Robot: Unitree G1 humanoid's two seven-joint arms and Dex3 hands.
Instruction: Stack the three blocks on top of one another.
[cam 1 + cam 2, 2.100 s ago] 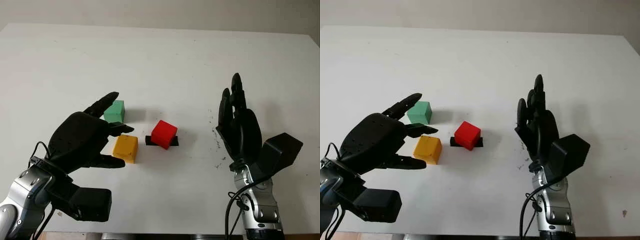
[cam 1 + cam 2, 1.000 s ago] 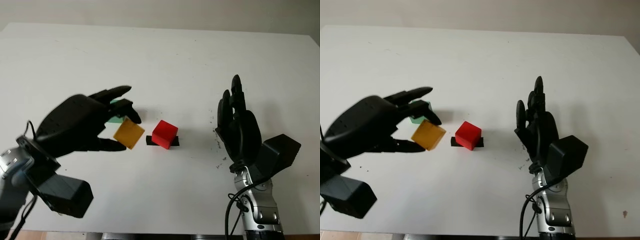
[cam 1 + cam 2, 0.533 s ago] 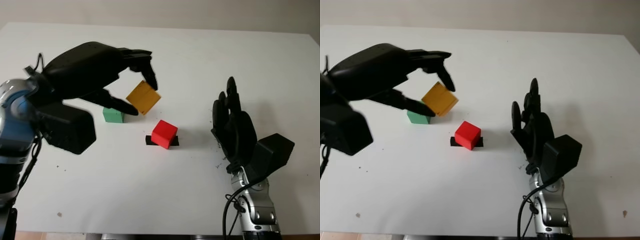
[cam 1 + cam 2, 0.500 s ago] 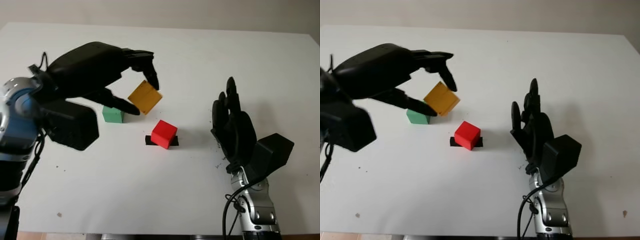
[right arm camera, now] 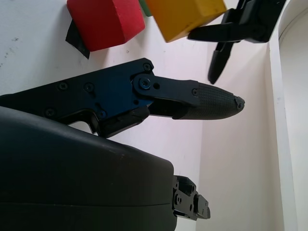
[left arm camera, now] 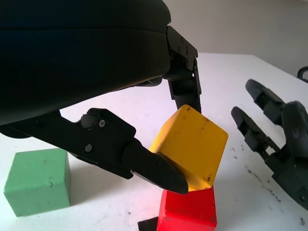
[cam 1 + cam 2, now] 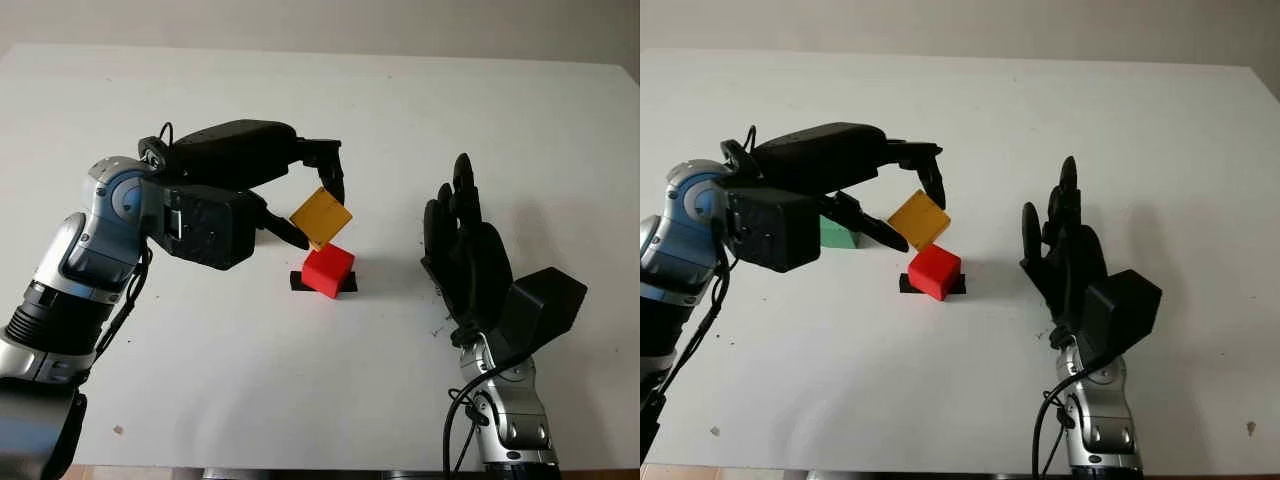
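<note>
My left hand (image 7: 316,200) is shut on the yellow block (image 7: 321,218), pinching it between a finger above and the thumb below. The block is tilted and hangs just over the red block (image 7: 328,271); its lowest corner is still clear of the red top (image 6: 190,204). The red block sits on a small black square marker (image 7: 299,281) at mid-table. The green block (image 7: 839,235) rests on the table to the left, partly hidden behind my left hand. My right hand (image 7: 462,240) is open, held upright to the right of the red block.
The white table (image 7: 320,110) stretches wide behind the blocks. Small dark specks mark the surface near my right hand (image 7: 436,292).
My left hand has carried the yellow block rightward and down, from above the green block to just over the red block. The right hand has stayed put.
</note>
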